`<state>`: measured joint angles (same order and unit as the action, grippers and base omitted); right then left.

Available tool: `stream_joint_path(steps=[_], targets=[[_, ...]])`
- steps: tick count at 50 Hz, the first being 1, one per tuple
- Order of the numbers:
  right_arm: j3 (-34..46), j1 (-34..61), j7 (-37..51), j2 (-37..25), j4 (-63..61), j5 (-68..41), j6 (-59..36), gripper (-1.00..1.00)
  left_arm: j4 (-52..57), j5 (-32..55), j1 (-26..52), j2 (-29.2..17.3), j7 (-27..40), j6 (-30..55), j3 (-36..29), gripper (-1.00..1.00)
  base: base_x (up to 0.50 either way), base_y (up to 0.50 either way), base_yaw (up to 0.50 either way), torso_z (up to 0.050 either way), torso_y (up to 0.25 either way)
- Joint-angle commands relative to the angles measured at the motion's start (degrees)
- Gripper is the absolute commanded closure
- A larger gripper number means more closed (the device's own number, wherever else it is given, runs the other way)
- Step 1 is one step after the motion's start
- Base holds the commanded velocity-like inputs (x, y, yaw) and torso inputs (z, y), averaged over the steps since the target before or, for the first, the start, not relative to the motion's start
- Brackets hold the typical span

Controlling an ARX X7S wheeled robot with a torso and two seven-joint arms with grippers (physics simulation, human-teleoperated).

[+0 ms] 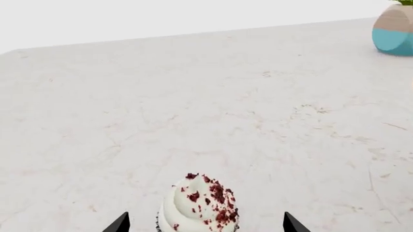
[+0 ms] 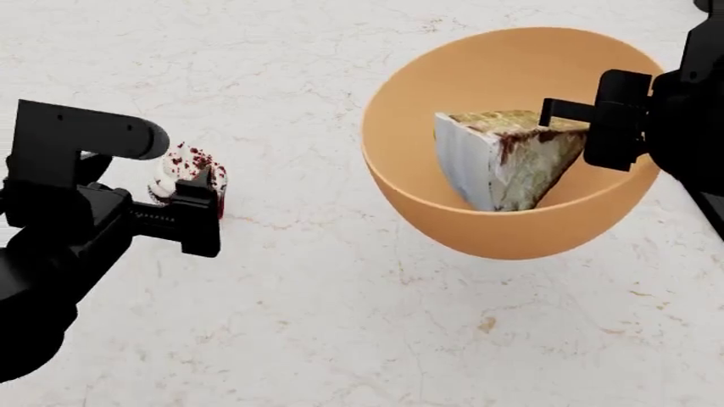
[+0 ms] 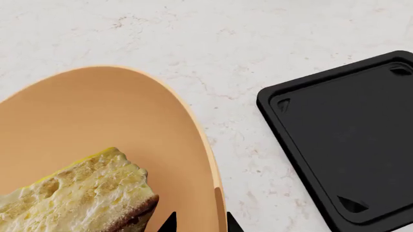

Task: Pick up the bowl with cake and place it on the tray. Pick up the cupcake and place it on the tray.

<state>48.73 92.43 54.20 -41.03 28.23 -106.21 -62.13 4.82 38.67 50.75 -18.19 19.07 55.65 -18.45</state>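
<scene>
Bowl (image 2: 509, 212), large, deep, smooth and orange-tan, hangs tilted above the pale marble table (image 2: 339, 339), its rim pinched between the right gripper's (image 3: 199, 223) fingers. A white-frosted cake wedge (image 2: 504, 161) with a yellowish-brown crumb face lies inside. The matte black rectangular tray (image 3: 348, 140) sits nearby on the marble. The left gripper (image 1: 205, 223) stands spread around the small white-swirled cupcake (image 1: 199, 205) without touching it.

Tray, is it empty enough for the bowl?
Yes. The black tray shows a bare floor inside its rim. Bare marble lies between it and the bowl. It's crowded inside the bowl, where the cake sits, with the right gripper pinching its rim.
</scene>
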Motion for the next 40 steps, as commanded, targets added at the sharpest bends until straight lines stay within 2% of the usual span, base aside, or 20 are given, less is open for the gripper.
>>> stream_joint_path(steps=[1, 22, 40], targets=[[-0.3, 0.5, -1.3, 0.4, 0.5, 1.5, 0.1, 1.00, -8.0, -3.1, 3.1, 0.7, -1.4, -2.5, -2.1, -1.00, 0.00, 0.00, 0.00, 0.000, 0.000], [0.1, 0.2, -1.6, 0.5, -0.2, 1.9, 0.5, 1.00, -24.0, -5.8, 8.4, 3.6, -6.9, -8.0, -4.9, -1.00, 0.00, 0.00, 0.00, 0.000, 0.000], [0.5, -0.2, -2.6, 1.5, -0.1, 2.6, 1.1, 1.00, -37.8, -7.6, 10.0, 6.6, -13.4, -16.3, -6.6, -1.00, 0.00, 0.00, 0.00, 0.000, 0.001]])
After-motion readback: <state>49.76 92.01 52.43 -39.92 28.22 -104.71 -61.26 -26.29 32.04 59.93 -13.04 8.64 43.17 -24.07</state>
